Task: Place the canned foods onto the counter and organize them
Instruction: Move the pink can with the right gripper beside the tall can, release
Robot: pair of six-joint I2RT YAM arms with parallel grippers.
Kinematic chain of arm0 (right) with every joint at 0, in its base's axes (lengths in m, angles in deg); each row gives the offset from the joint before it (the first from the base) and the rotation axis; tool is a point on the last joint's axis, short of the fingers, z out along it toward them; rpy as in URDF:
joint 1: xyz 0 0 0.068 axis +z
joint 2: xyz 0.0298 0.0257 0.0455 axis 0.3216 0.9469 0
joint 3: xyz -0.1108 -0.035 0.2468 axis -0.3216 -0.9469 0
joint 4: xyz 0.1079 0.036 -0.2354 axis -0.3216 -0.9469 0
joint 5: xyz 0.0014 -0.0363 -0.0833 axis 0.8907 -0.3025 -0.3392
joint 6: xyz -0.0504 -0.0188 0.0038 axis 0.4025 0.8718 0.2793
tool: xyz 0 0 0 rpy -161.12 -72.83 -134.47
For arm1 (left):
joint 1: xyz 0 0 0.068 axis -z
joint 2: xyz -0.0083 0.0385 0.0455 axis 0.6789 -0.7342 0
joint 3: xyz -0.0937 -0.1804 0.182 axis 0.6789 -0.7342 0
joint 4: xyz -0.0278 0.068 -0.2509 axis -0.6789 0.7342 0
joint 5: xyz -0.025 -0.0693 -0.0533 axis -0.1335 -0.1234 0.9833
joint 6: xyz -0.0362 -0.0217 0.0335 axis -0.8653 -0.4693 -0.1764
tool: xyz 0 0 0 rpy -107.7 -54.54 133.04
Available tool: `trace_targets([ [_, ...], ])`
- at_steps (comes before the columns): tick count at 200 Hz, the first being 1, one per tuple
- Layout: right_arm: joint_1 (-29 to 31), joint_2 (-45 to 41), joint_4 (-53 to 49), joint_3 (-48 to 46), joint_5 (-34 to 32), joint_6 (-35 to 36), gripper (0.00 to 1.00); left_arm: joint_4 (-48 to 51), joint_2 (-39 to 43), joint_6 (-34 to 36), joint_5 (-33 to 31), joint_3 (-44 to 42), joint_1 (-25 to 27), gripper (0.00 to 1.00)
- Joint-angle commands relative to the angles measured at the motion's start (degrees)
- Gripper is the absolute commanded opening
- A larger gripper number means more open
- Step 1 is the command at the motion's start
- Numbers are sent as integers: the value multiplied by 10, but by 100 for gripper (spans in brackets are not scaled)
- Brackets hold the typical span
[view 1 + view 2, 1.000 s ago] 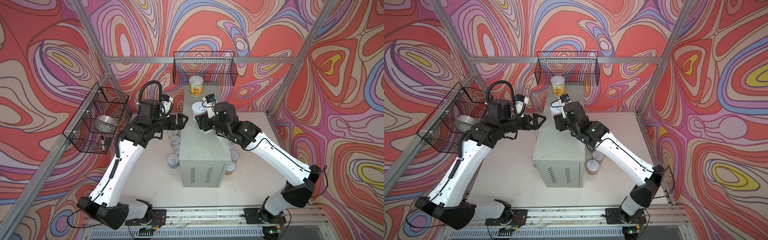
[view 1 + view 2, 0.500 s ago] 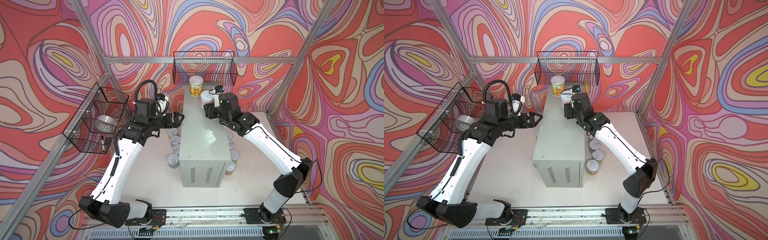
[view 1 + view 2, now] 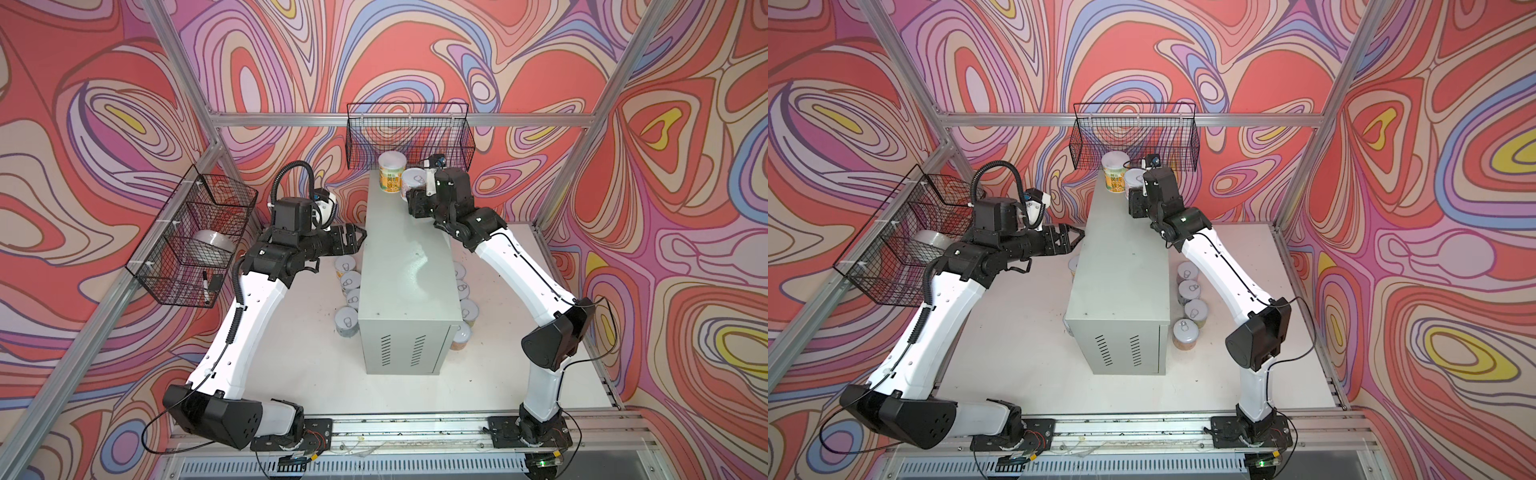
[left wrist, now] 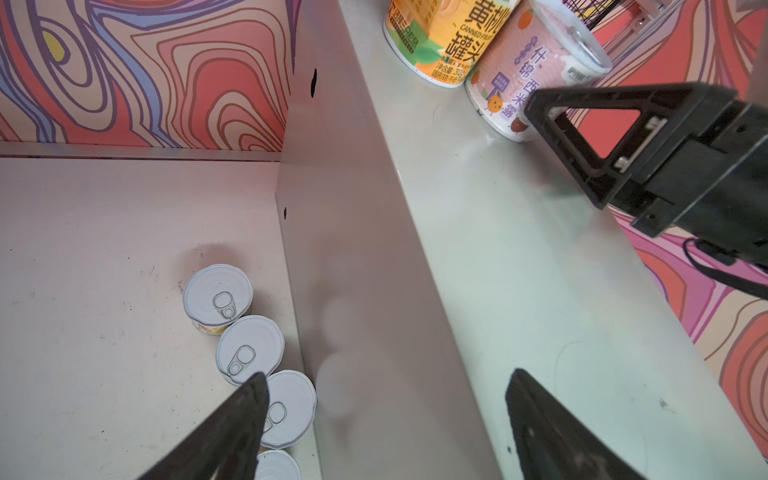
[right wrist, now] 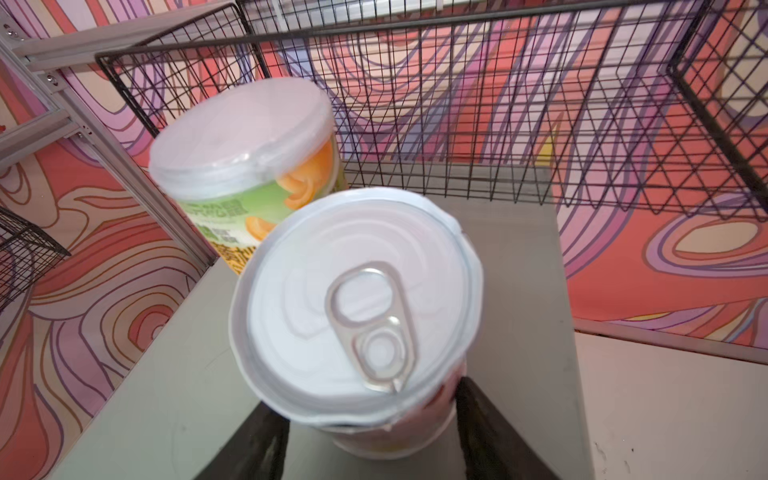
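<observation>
Low beside the bench (image 3: 399,266), more tins (image 3: 347,322) are waiting. The left claw (image 3: 358,239) is hovering spread and empty at the bench edge; going down for them, it is risking a knock on that edge. At the far end the right claw (image 3: 410,199) is pinching the pink tin (image 5: 357,303), tilted just beside the yellow tin (image 3: 390,174). Released like this, it is likely tipping over or pushing its neighbour off.

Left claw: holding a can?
No, the left claw is open, with only the counter edge showing between its fingers.
</observation>
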Motion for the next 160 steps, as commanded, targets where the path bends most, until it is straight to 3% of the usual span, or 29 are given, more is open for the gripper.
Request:
trace_targets([
  [1,-9,12,-6,24,-10,-4,65,-16,-5,2,7,-4,-6,90],
  [160,-30,93,-34,138,-34,4,64,-13,-24,1,3,-5,-7,89],
])
